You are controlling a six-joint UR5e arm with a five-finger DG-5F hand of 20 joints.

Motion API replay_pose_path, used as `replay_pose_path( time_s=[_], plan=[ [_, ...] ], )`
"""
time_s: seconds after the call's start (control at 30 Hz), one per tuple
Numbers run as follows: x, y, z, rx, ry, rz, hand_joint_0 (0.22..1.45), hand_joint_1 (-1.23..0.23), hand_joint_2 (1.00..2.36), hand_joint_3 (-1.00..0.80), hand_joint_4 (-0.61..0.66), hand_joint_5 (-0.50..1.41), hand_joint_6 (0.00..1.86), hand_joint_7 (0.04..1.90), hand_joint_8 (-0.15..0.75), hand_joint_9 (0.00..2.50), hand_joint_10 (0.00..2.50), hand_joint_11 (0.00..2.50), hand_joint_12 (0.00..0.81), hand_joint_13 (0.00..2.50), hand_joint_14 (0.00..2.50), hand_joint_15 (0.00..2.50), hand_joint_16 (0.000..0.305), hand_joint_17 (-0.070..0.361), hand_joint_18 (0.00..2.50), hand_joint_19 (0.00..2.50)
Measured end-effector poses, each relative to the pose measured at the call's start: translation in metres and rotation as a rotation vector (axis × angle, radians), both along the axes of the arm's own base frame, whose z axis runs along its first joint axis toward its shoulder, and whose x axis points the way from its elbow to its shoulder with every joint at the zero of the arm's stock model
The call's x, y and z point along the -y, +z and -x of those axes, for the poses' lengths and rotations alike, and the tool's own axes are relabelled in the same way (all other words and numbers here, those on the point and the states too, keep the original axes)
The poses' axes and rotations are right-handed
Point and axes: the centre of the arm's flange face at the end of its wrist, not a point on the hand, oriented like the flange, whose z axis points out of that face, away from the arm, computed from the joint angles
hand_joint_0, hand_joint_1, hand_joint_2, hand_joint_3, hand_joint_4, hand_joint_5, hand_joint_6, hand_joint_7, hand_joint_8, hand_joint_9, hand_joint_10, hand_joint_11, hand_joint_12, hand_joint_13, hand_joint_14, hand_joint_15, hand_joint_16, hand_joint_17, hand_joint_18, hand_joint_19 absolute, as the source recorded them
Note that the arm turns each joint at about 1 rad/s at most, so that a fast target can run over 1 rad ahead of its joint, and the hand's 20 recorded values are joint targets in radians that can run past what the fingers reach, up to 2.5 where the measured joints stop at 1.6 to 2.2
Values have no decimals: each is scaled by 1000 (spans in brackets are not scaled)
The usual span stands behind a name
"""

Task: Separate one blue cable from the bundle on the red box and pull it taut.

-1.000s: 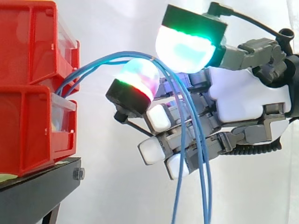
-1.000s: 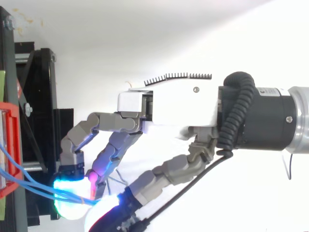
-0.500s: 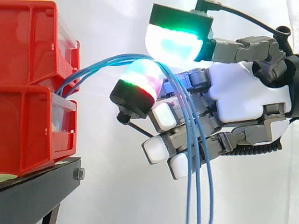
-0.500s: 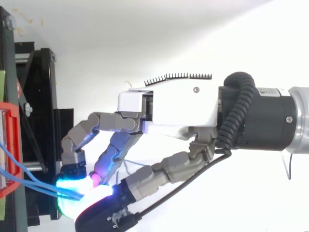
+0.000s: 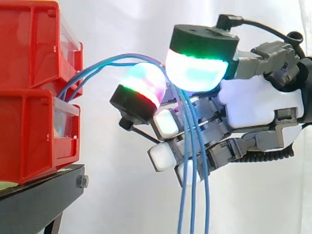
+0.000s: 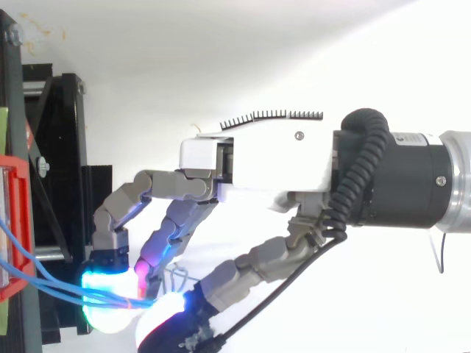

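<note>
Down has come the green-lit pad (image 5: 197, 73) — we see the fingers (image 5: 141, 85) of the hand (image 5: 248, 105) clamped on the blue cables (image 5: 193, 214) running from the red bins (image 5: 34, 48).

A black stand (image 5: 41, 197) carries the lower bin (image 5: 29, 136), red, resting directly on its top edge. The upper bin (image 5: 29, 44), also red, is stacked on that one (a bolt head (image 5: 82, 182) shows at the stand's front corner, just under the lower bin).
</note>
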Motion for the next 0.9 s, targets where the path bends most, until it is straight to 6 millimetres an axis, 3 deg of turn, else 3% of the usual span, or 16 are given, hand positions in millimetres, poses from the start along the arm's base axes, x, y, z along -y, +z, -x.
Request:
replay_pose_path(
  time_s=[0.1,0.27,0.4,0.57,0.9],
  plan=[
    [1,0,0,0,-1,0,687,-891,1000,-500,153,-182,850,907,322,830,10,373,371,837,9,292,45,101,768,408],
    [3,0,0,0,-3,-2,549,-673,1000,-500,176,-151,827,979,358,935,10,377,392,893,9,307,48,108,803,455],
    [3,0,1,-4,-3,-2,544,-638,1000,-500,184,-134,812,1024,372,983,12,364,392,910,9,308,49,110,820,462],
    [1,-1,1,-8,-2,-2,600,-719,1008,-391,174,-129,813,1092,366,995,10,379,388,916,9,310,47,106,816,466],
    [-1,-1,1,-9,1,-2,635,-867,1019,-181,89,-174,868,994,338,881,10,382,385,878,10,303,46,104,810,454]
  ],
)
